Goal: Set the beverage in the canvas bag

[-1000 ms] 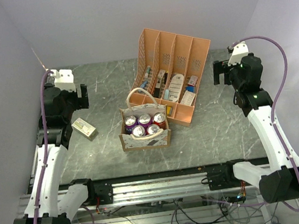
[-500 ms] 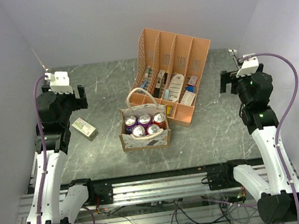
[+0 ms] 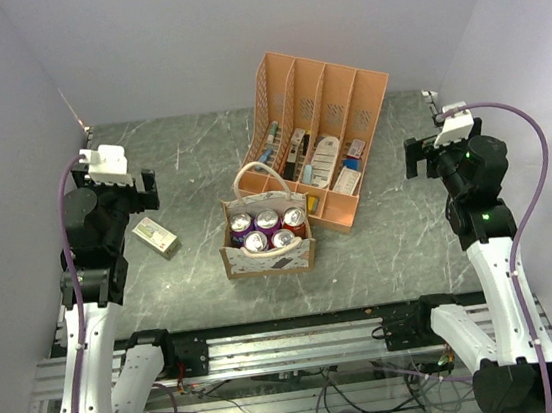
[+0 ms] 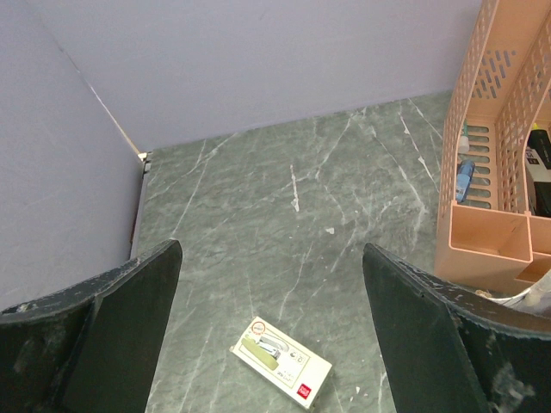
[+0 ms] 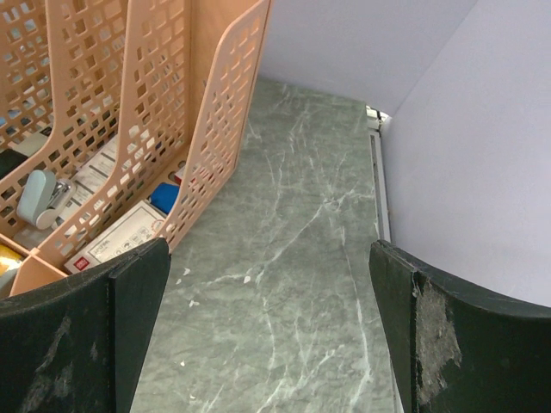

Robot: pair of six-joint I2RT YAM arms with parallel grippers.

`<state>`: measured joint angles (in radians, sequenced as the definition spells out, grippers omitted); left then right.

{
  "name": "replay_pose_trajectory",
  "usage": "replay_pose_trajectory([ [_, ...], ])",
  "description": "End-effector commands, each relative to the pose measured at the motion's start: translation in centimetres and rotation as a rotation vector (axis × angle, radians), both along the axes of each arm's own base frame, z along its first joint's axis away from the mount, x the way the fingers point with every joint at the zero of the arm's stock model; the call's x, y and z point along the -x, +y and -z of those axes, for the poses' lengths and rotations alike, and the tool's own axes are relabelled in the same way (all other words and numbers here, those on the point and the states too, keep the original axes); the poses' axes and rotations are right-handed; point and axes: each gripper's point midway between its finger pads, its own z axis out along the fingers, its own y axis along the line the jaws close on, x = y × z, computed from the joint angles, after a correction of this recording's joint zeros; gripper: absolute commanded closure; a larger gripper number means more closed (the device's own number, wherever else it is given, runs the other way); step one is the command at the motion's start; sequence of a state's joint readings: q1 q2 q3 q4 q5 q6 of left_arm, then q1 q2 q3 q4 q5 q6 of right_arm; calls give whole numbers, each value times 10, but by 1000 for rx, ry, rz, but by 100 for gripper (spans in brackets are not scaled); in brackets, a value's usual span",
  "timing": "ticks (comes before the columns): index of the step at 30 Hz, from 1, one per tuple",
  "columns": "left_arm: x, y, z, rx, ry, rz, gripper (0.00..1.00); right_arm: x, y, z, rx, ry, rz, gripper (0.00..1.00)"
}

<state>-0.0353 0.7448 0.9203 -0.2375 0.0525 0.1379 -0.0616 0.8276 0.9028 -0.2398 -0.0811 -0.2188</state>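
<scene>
Top external view is showing the bag (image 3: pixel 267 259) standing mid-worktop (image 3: pixel 390 233), touching the front of the rack (image 3: pixel 330 109), with five cans (image 3: pixel 268 228) upright inside it and no drink lying loose outside, so I am judging the placing done and myself in the retreat. My left gripper (image 3: pixel 146 187) is hanging spread and empty out to the left, above the small box (image 3: pixel 156 237); my right gripper (image 3: pixel 413 157) is hanging just as wide and empty, well right of the rack. The next move is asking only that I finish folding both arms home without brushing the bag's handles. Against a second ago, both wrists are sitting nearer my bases, the right arm swung outward and straighter, while the bag, cans and box are lying unmoved.
</scene>
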Motion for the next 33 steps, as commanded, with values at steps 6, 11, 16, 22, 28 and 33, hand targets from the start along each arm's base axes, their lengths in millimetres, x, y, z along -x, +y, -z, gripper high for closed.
replay_pose_trajectory([
  [6, 1, -1, -1, -3, -17, 17, 6, 8, -4, -11, 38, -40, 8, 0],
  [11, 3, 3, -3, -7, -25, -5, 6, 8, -10, -12, 36, -45, 41, 0],
  [16, 3, 4, -3, -7, -26, -15, 7, 9, -11, -12, 40, -44, 43, 0],
  [22, 4, 6, -3, -8, -29, -26, 7, 10, -10, -13, 44, -48, 35, 0],
  [28, 3, 4, -1, -5, -23, -15, 7, 11, -9, -12, 42, -46, 32, 0],
  [33, 3, 4, -2, -4, -23, -14, 7, 9, -12, -11, 39, -42, 48, 0],
])
